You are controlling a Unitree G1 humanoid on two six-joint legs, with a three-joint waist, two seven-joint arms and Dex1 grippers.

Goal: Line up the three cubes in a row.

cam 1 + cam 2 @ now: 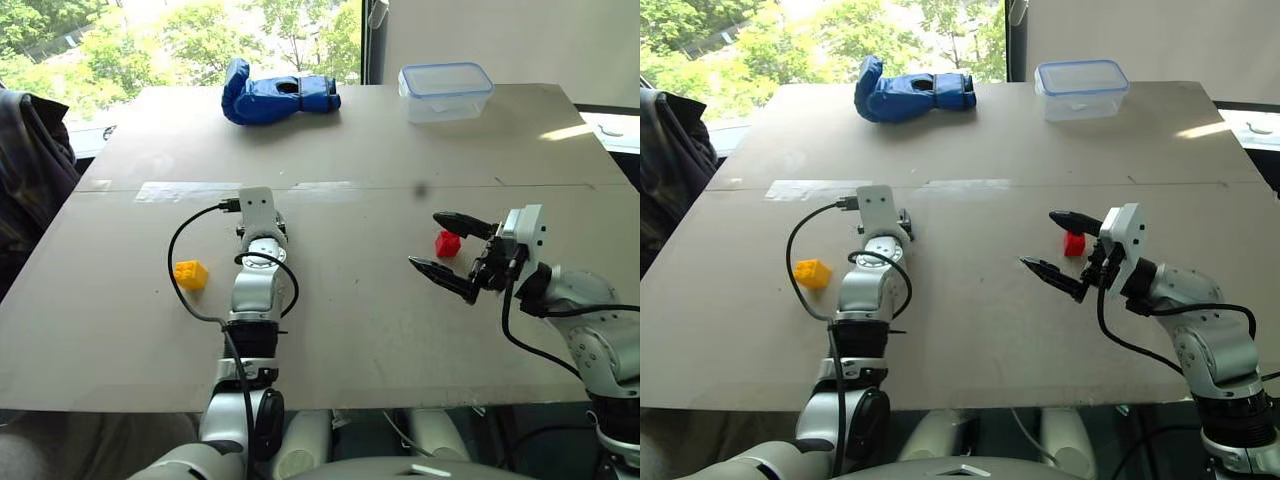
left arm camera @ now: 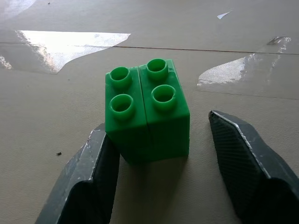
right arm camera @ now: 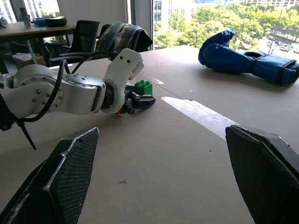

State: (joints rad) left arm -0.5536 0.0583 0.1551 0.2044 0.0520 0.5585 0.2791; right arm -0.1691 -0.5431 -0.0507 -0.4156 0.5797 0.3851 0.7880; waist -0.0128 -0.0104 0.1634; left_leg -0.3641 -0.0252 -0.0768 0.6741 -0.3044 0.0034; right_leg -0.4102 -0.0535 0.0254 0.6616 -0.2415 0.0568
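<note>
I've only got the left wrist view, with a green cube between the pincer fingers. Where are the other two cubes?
Observer: The yellow cube sits to the robot's left of the green cube.
Operator: And the red one?
Observer: The red cube is on the robot's right, close by the open right pincer.
Operator: Anything else out there?
Observer: A blue glove and a clear container lie at the far edge.
</note>
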